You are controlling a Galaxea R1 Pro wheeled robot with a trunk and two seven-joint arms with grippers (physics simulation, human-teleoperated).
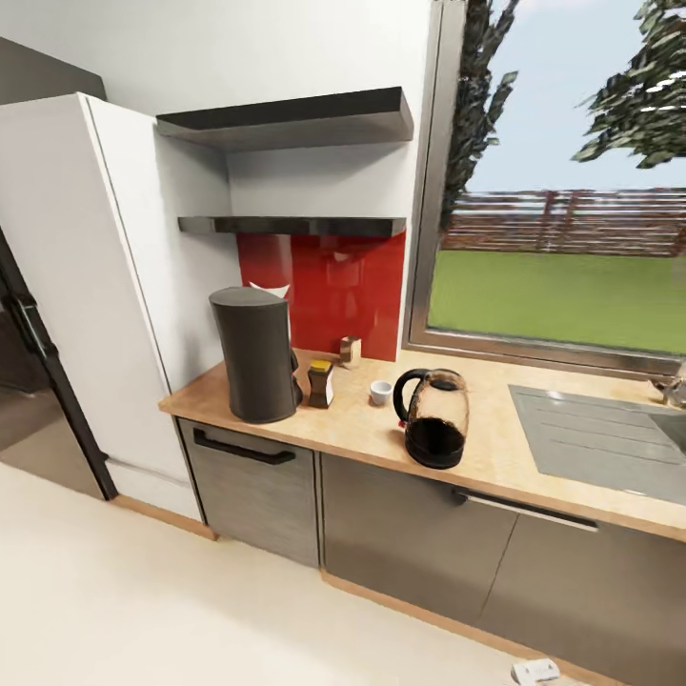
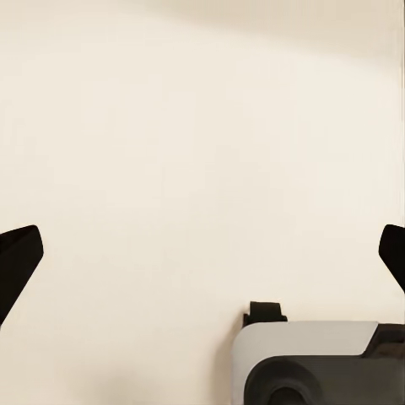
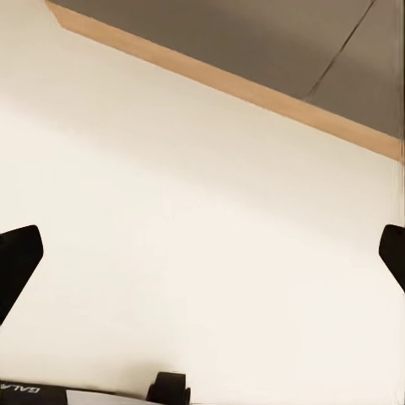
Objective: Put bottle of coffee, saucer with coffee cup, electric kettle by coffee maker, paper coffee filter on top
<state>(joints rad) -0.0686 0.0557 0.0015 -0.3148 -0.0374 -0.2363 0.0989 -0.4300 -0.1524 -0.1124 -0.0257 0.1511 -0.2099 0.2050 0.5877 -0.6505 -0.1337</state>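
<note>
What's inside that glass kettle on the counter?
The electric kettle has clear glass walls, and its upper part looks empty, showing the countertop through it. The bottom is dark; whether that is liquid or just its base cannot be told.

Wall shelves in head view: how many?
2. The upper shelf hangs above the lower shelf, both on the wall between the fridge and the window, over the coffee maker. Their tops are hidden from this angle.

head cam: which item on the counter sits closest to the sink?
The electric kettle, glass with a black handle. The coffee maker, bottle of coffee and coffee cup all stand farther from the sink.
</note>
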